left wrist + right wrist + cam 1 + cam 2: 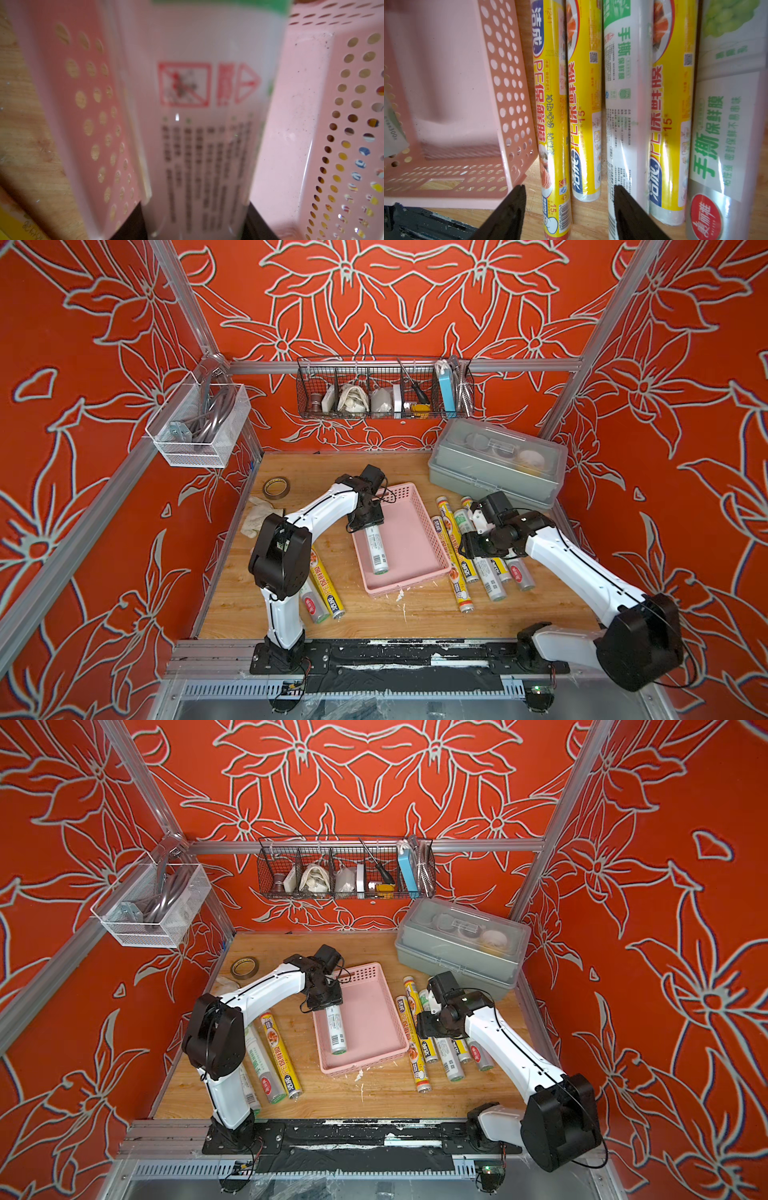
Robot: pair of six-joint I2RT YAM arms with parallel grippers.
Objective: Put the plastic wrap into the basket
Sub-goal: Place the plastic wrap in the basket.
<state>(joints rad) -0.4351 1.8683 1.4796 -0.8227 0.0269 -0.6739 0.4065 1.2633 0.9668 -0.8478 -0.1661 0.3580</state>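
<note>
The pink basket [409, 539] [374, 1019] lies mid-table. Over its left side hangs a white-green plastic wrap roll [377, 551] [207, 145], and my left gripper [365, 519] [195, 224] is shut on the roll's far end, at about the height of the basket's rim. Several more rolls [451, 556] [550, 104], yellow and white-green, lie side by side just right of the basket. My right gripper [469, 547] [569, 188] hovers open over them, its fingers either side of a yellow roll's end. More rolls [278, 1052] lie by the left arm's base.
A brown tape ring [276, 488] and a crumpled cloth [255, 516] sit at the back left. A grey lidded box [498, 468] stands at the back right, close behind the right arm. A black wire basket [384, 389] and a white mesh basket [199, 427] hang on the walls.
</note>
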